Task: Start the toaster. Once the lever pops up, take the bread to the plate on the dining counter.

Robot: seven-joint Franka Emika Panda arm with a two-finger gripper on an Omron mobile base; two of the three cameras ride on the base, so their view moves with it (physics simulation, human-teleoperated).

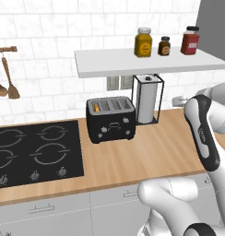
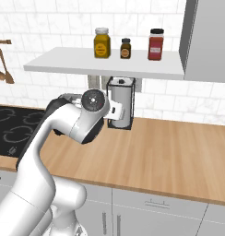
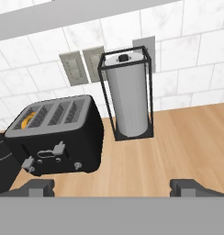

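The black toaster (image 1: 110, 119) stands on the wood worktop, between the stove and the paper towel holder. The bread (image 1: 96, 107) sits down in its leftmost slot, with only its orange-tan top edge showing (image 3: 29, 120). In the hand view the toaster (image 3: 58, 137) lies left of centre, with two grey levers on its front face. My gripper (image 3: 113, 187) is open and holds nothing; it hangs above the worktop some way in front of and to the right of the toaster. In the right base view my arm covers the toaster. The plate and the dining counter are out of view.
A paper towel roll in a black wire holder (image 1: 148, 99) stands close to the toaster's right side. A black stove (image 1: 36, 152) lies to the left. A white shelf (image 1: 109, 64) carrying three jars hangs above. The worktop (image 2: 169, 152) stretches bare to the right.
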